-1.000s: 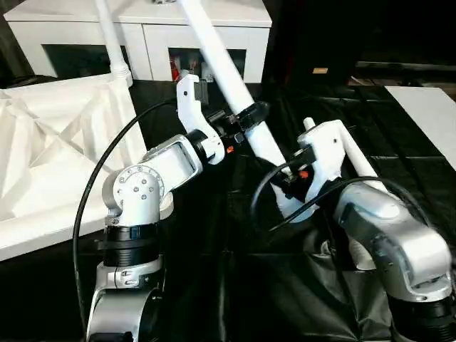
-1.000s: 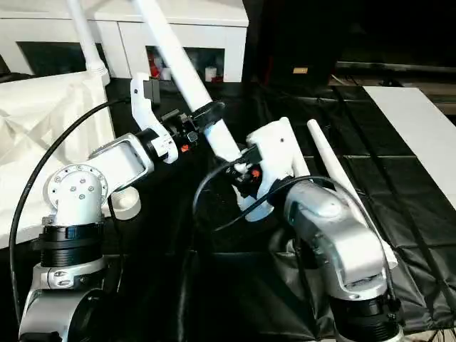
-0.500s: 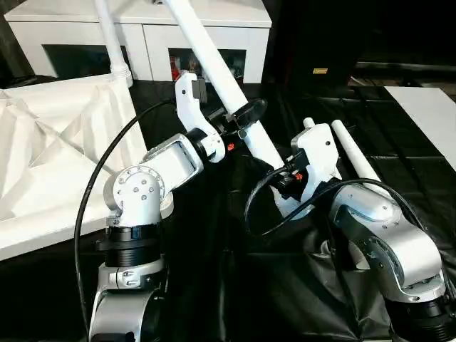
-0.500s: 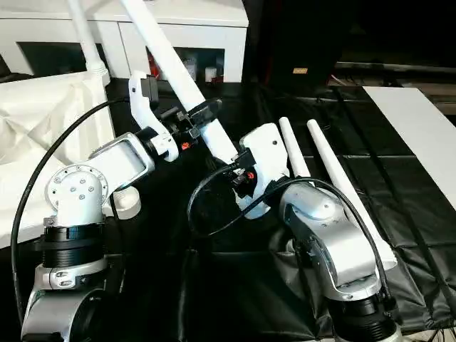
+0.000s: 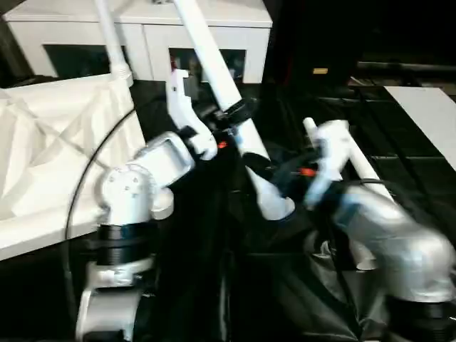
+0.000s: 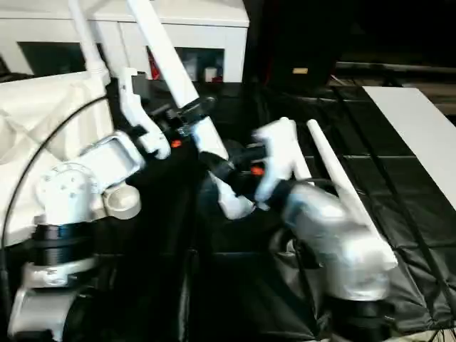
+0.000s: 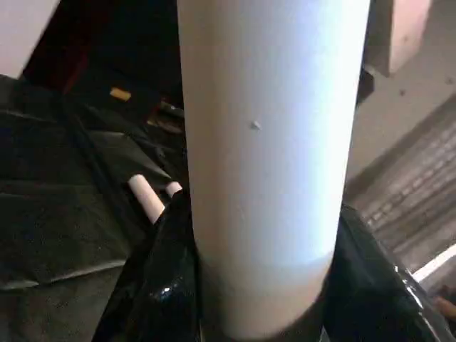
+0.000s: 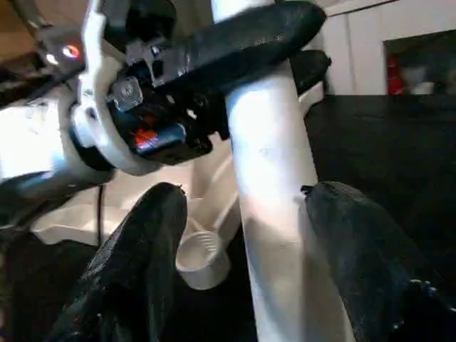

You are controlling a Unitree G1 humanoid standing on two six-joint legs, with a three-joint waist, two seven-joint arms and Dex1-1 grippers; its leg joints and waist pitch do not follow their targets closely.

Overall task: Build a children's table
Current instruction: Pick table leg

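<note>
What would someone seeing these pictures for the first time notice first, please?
A long white leg slants across the middle, clamped by the left gripper, with the right gripper open around its lower part. The white tabletop lies upside down at left, one leg standing in its corner; two more legs lie on the black sheet at right.

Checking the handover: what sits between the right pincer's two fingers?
The held leg, with a gap to the left black finger only, in the right wrist view.
</note>
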